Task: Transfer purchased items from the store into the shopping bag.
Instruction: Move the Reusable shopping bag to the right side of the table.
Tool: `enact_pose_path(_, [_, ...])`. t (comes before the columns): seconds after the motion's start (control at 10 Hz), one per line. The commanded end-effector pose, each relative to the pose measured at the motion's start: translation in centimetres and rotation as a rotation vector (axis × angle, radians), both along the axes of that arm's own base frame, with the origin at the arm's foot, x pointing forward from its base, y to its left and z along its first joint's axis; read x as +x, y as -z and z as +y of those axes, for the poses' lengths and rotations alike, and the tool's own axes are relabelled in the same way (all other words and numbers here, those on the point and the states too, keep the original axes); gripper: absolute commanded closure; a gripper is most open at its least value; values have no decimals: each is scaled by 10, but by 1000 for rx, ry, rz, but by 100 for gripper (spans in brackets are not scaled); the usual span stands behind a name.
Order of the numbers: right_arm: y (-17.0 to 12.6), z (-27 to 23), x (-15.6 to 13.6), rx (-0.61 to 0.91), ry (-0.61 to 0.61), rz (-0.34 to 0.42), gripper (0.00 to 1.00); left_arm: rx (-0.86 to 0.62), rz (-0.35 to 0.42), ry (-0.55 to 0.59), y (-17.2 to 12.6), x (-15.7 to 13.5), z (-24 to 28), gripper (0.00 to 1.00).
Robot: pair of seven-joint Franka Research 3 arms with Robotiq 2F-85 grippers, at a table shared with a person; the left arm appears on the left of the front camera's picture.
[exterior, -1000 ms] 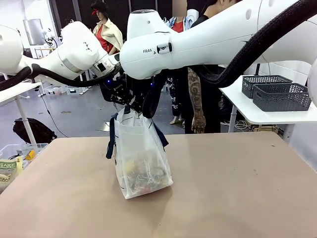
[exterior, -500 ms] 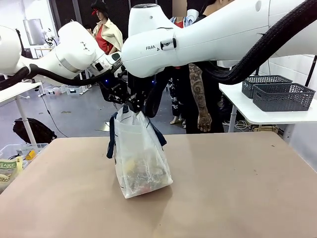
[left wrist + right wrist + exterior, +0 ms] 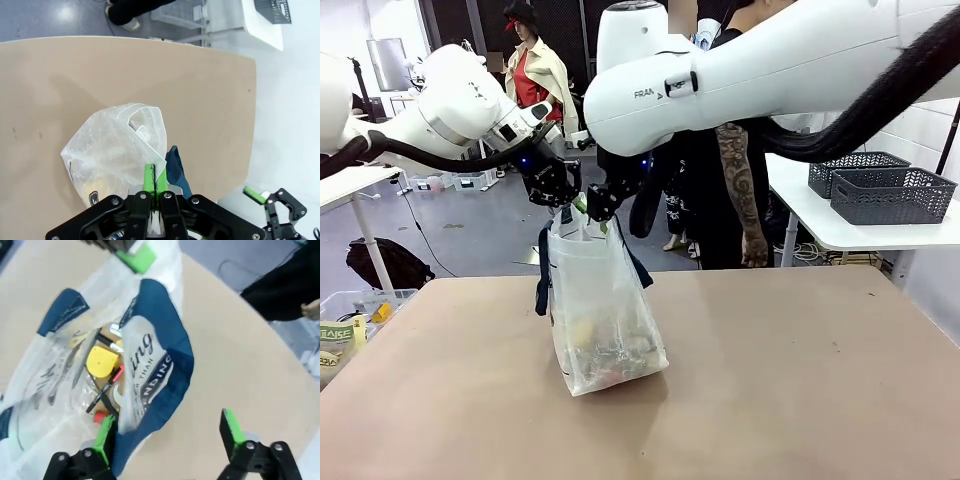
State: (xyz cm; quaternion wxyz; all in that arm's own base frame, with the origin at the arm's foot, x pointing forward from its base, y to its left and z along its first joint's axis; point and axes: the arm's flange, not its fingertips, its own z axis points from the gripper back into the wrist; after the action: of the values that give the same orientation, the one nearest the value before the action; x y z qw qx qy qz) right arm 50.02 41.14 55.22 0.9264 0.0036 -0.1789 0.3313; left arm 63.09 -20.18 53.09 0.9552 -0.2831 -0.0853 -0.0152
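The shopping bag (image 3: 602, 315) stands upright on the tan table (image 3: 800, 380), a translucent white tote with navy handles. My left gripper (image 3: 563, 203) is shut on its top rim, the green pads (image 3: 150, 176) pinching the plastic from above. My right gripper (image 3: 597, 206) hangs just right of that rim, open and holding nothing. In the right wrist view the right gripper (image 3: 167, 432) spreads wide at the right edge of the bag's mouth (image 3: 107, 365). Purchased items lie inside: a yellow piece (image 3: 102, 361), pen-like sticks (image 3: 107, 387) and a red bit (image 3: 100, 416). The navy handle (image 3: 167, 365) droops beside them.
Two dark grey lattice baskets (image 3: 890, 195) sit on a white side table at far right; I cannot tell which is the store. A person (image 3: 740, 190) stands behind the table. A clear bin (image 3: 355, 310) sits off the table's left edge.
My right gripper has opened, let go of the bag's top and lifted slightly to the right. The left gripper keeps its hold on the rim.
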Motion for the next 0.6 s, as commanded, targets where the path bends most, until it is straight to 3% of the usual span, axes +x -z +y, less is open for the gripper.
enact_pose_path(0.0, [4,-26,-30,60,68,-60,0,7,-12,-22,0,-6,1,100])
enact_pose_path(0.3, [-14,-55,-49,125,170,-126,0,21,-8,-21,1,-7,0,100])
enact_pose_path(0.5, [-36,-99,-62,290,297,-190,0,31,-12,-19,1,-7,0,100])
